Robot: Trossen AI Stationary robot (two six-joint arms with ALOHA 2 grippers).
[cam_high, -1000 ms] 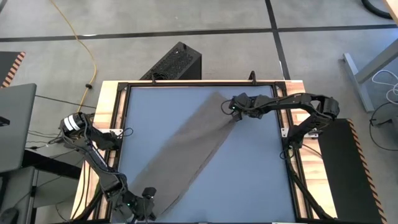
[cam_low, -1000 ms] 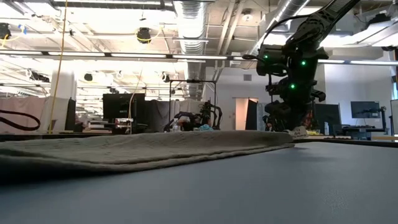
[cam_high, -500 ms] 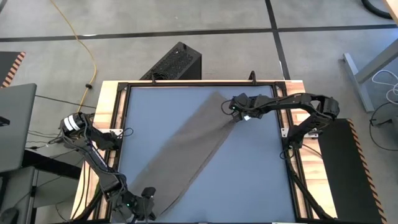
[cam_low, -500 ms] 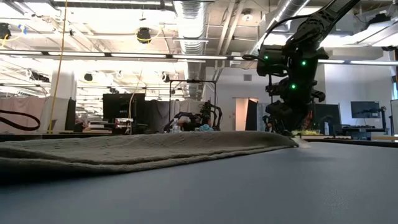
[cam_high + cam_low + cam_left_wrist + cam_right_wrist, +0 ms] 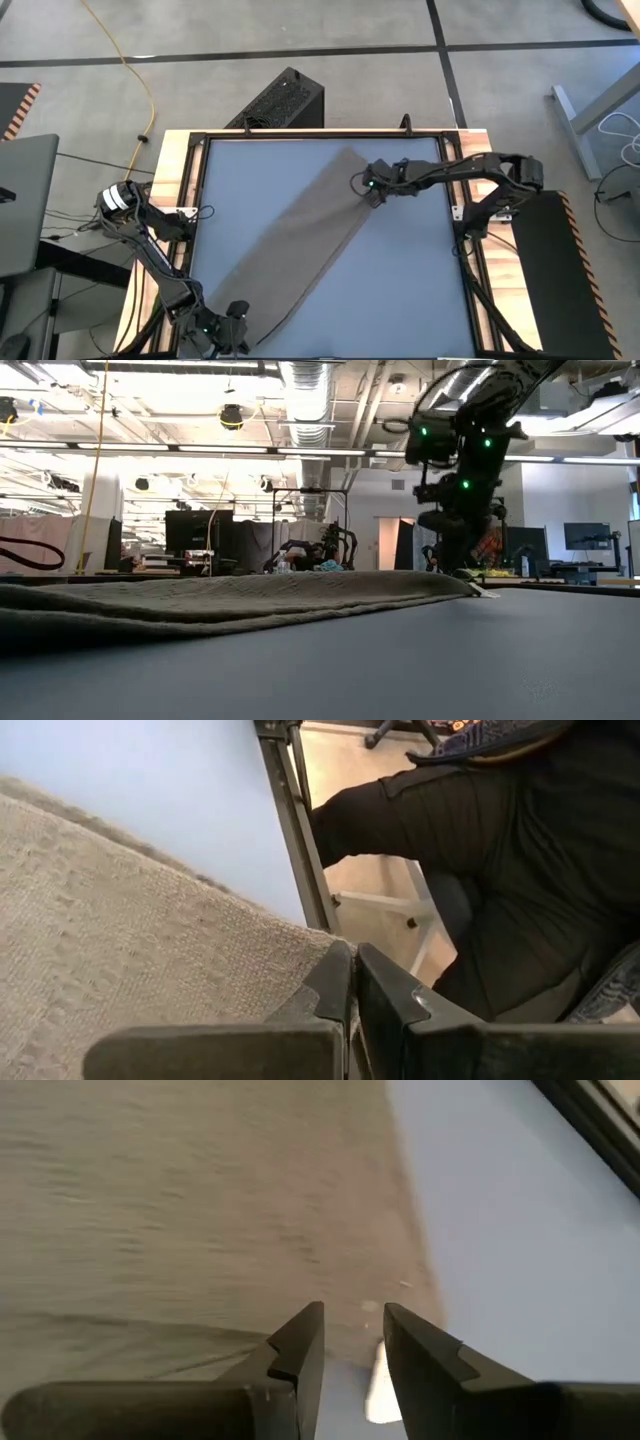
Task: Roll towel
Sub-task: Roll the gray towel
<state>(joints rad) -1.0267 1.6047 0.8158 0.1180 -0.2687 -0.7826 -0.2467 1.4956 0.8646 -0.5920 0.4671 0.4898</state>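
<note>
Left gripper (image 5: 232, 330) low at the near table edge, arm folded back along the left rail, fingers (image 5: 335, 982) pressed together over the near corner of the towel (image 5: 300, 240); a seated person's dark-clad legs (image 5: 500, 850) just beyond the frame. Towel flat on the blue table (image 5: 420, 290) as a long diagonal band, near-left corner to far centre. Right gripper (image 5: 372, 190) reaching in from the right rail with elbow bent, hovering over the towel's far end, fingers (image 5: 300, 1342) slightly spread, gripping nothing; small white tag (image 5: 380, 1385) just beneath them.

The dark two-finger right gripper (image 5: 368, 186) is hanging with fingers parted a little; the dark left gripper (image 5: 352, 982) is sitting pinched together.
</note>
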